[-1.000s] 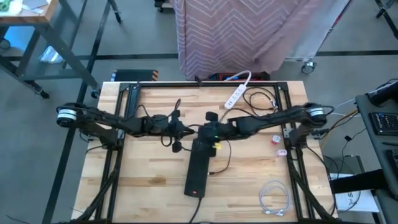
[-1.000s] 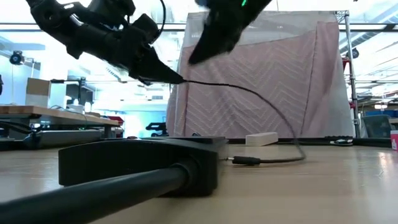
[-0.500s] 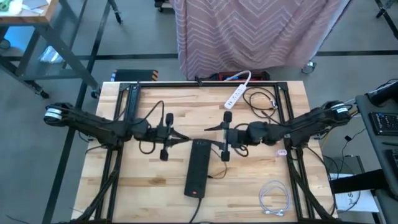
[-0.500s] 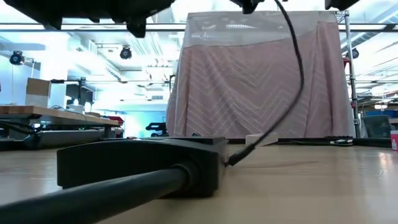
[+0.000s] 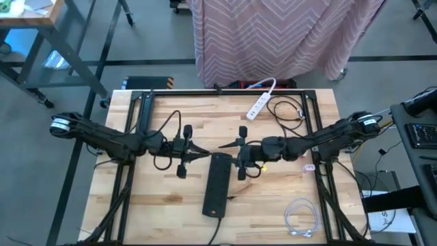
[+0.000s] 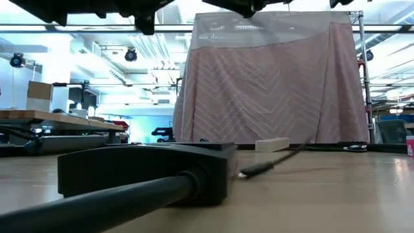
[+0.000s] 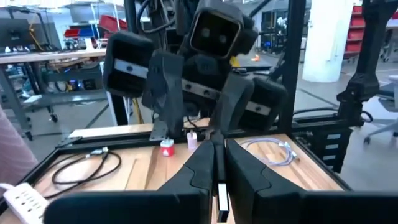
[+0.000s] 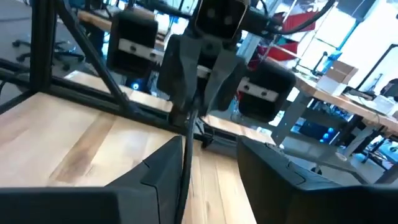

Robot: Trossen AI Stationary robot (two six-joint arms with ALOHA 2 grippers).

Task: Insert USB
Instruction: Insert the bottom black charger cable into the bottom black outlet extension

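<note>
We see both arms reaching in from opposite sides, tips facing each other above the black box (image 5: 216, 183) mid-table. The left gripper (image 5: 203, 152) is pinched tight, apparently on the thin black cable (image 8: 185, 163); the right gripper (image 5: 225, 145) stands partly parted around it. The cable's plug (image 6: 259, 169) dangles beside the box, probably awaiting regrasp.

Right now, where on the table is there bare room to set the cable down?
Bare wood lies at the near left, between the table frame and the black box. A smaller patch sits between the box and the coiled white cable. The centre, around both pincers, and the far side by the white power strip are crowded.
</note>
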